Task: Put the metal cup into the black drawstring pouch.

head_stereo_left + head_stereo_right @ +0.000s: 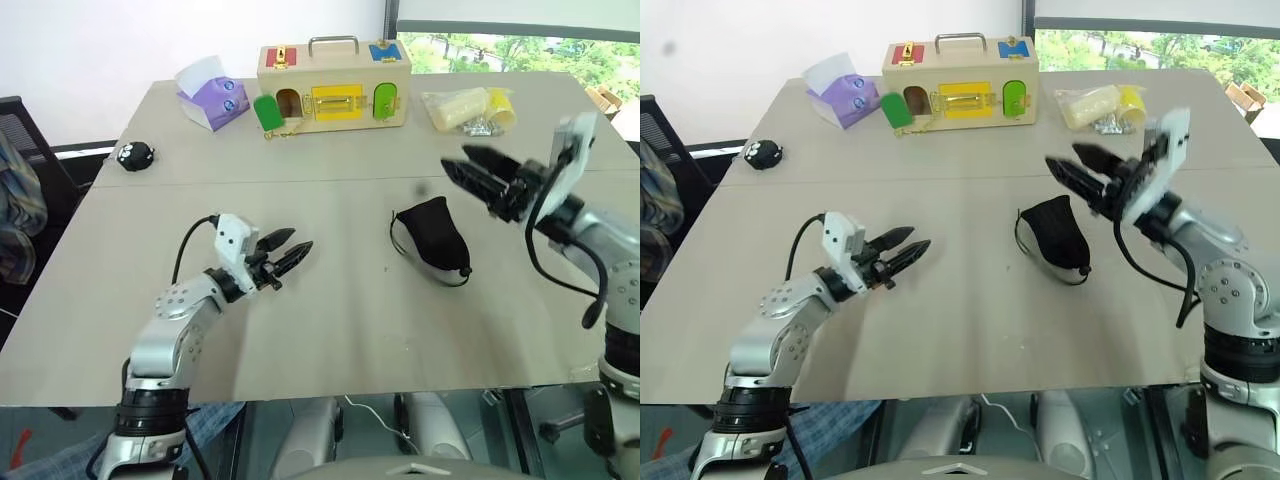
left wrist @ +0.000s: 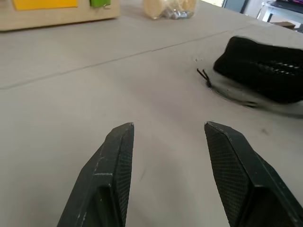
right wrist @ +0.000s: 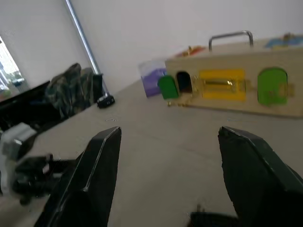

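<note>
The black drawstring pouch (image 1: 435, 235) lies bulging on the grey table (image 1: 330, 330), right of centre, with its cord and toggle (image 1: 465, 272) at the near end. The metal cup is hidden. My left gripper (image 1: 300, 240) hovers low over the table well to the left of the pouch, open and empty, pointing toward it. In the left wrist view the pouch (image 2: 260, 66) lies beyond the spread fingers (image 2: 118, 156). My right gripper (image 1: 455, 158) is raised above and just right of the pouch, open with nothing between its fingers (image 3: 99, 165).
A wooden latch box (image 1: 333, 90) with coloured doors stands at the table's back. A purple tissue pack (image 1: 215, 97) lies to its left and a plastic bag of yellow items (image 1: 465, 108) to its right. A small black round object (image 1: 133, 155) sits far left. A chair (image 1: 15, 200) stands beside the table's left edge.
</note>
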Robot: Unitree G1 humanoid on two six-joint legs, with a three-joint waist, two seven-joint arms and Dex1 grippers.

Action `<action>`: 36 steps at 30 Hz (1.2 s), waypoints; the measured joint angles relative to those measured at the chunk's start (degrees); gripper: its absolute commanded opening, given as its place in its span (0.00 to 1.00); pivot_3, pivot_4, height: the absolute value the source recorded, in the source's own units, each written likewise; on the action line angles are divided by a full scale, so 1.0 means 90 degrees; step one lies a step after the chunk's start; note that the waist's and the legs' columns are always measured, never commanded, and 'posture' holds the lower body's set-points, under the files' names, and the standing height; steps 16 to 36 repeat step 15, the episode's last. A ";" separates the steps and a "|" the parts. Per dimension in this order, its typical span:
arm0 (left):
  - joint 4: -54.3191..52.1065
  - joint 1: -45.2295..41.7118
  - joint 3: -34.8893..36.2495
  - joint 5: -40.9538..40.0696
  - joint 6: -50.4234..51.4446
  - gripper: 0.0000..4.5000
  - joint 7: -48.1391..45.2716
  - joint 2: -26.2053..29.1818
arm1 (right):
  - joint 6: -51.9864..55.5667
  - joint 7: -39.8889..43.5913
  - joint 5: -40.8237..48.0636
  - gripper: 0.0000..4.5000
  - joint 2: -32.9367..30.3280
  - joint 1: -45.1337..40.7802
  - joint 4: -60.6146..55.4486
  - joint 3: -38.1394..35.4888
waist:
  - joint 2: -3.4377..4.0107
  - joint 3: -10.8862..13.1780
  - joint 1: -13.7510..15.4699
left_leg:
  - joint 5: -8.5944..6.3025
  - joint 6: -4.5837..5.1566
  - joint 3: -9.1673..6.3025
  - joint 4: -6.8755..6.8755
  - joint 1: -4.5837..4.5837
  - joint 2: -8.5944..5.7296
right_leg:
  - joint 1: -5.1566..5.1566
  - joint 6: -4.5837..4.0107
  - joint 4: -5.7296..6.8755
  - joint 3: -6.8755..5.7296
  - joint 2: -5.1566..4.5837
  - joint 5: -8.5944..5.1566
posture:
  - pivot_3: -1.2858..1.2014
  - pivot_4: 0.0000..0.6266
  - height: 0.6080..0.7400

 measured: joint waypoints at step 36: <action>-0.1047 0.1516 0.0090 0.0190 -0.0063 0.54 0.0267 0.0085 | -0.4140 0.3306 -0.2423 0.73 -0.0747 0.2504 0.2912 0.0009 | 0.0031 0.0016 0.0079 | -0.0018 0.0027 0.0027 -0.0016 0.0096 0.0007 | 0.0100 -0.0001 -0.0036 0.0019 0.0001 0.0001 | 0.52 0.24 0.77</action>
